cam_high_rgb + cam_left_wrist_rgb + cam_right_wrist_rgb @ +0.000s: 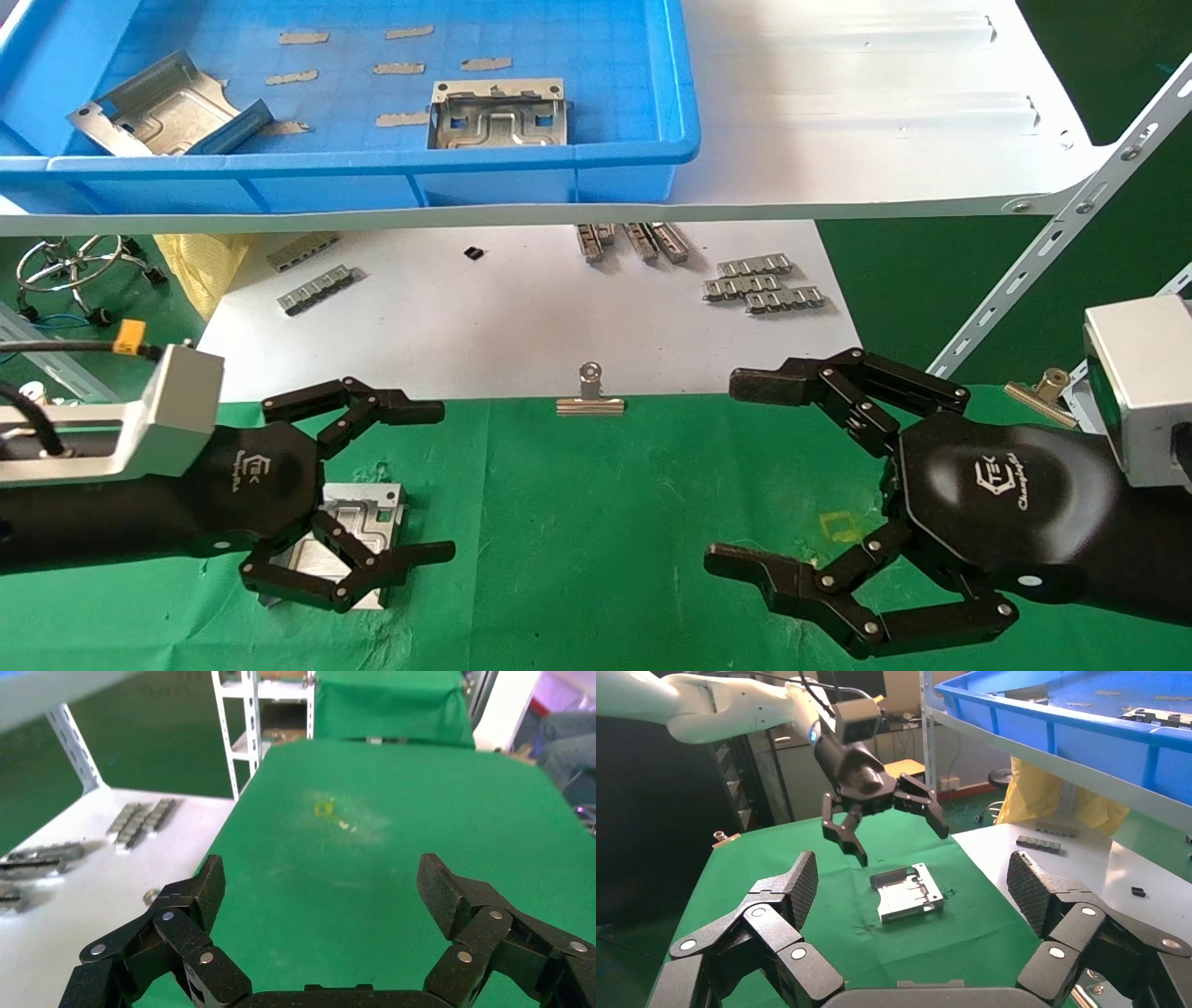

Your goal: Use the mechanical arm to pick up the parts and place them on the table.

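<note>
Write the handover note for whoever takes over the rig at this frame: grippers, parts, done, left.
Left gripper: open, empty, hovering above one part that lies flat on the green table.
Right gripper: open, empty, parked over the table's right side.
Done: one part placed on the table.
Left: two parts remain in the blue bin on the shelf, one tilted at its left, one flat mid-bin.

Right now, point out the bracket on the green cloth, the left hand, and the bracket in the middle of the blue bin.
Bracket on the cloth (907, 894): right wrist view, its embossed face.
Left hand (372, 485): head view, between its fingertips.
Bin bracket (500, 121): head view, its embossed centre.
</note>
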`<action>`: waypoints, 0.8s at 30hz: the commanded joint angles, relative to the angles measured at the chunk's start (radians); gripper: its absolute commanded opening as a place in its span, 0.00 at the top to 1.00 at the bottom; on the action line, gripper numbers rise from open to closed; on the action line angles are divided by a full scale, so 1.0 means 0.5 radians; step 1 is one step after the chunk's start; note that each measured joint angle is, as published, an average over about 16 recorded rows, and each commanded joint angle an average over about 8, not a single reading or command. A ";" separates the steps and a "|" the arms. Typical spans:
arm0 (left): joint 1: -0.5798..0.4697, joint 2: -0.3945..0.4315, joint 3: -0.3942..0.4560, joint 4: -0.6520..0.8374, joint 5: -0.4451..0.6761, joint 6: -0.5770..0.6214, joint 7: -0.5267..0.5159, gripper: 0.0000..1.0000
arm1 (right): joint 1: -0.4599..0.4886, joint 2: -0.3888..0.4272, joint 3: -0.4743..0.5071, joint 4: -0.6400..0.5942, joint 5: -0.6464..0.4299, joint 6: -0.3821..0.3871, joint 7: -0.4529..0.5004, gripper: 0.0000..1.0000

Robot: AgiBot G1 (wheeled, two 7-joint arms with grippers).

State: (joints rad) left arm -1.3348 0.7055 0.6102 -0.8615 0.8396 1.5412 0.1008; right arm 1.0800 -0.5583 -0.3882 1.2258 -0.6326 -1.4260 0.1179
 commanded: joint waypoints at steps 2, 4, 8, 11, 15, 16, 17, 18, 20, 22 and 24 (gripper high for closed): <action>0.063 -0.023 -0.080 -0.102 -0.026 -0.011 -0.070 0.00 | 0.000 0.000 0.000 0.000 0.000 0.000 0.000 0.00; 0.105 -0.038 -0.134 -0.171 -0.044 -0.018 -0.117 0.00 | 0.000 0.000 0.000 0.000 0.000 0.000 0.000 0.00; 0.189 -0.068 -0.240 -0.307 -0.079 -0.033 -0.209 0.00 | 0.000 0.000 0.000 0.000 0.000 0.000 0.000 0.00; 0.252 -0.091 -0.320 -0.409 -0.106 -0.044 -0.279 0.00 | 0.000 0.000 0.000 0.000 0.000 0.000 0.000 0.00; 0.337 -0.122 -0.428 -0.547 -0.141 -0.059 -0.373 0.00 | 0.000 0.000 0.000 0.000 0.000 0.000 0.000 0.00; 0.358 -0.130 -0.454 -0.581 -0.150 -0.063 -0.396 0.00 | 0.000 0.000 0.000 0.000 0.000 0.000 0.000 0.00; 0.379 -0.137 -0.482 -0.616 -0.159 -0.066 -0.420 0.00 | 0.000 0.000 0.000 0.000 0.000 0.000 0.000 0.00; 0.400 -0.145 -0.509 -0.650 -0.168 -0.070 -0.444 0.00 | 0.000 0.000 0.000 0.000 0.000 0.000 0.000 0.00; 0.443 -0.160 -0.563 -0.719 -0.185 -0.077 -0.491 0.00 | 0.000 0.000 0.000 0.000 0.000 0.000 0.000 0.00; 0.476 -0.172 -0.605 -0.773 -0.199 -0.083 -0.528 0.00 | 0.000 0.000 0.000 0.000 0.000 0.000 0.000 0.00; 0.510 -0.185 -0.648 -0.829 -0.214 -0.089 -0.563 0.00 | 0.000 0.000 0.000 0.000 0.000 0.000 0.000 0.00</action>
State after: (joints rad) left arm -1.0870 0.6157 0.2953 -1.2644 0.7354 1.4982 -0.1705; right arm 1.0799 -0.5583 -0.3882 1.2257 -0.6326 -1.4259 0.1179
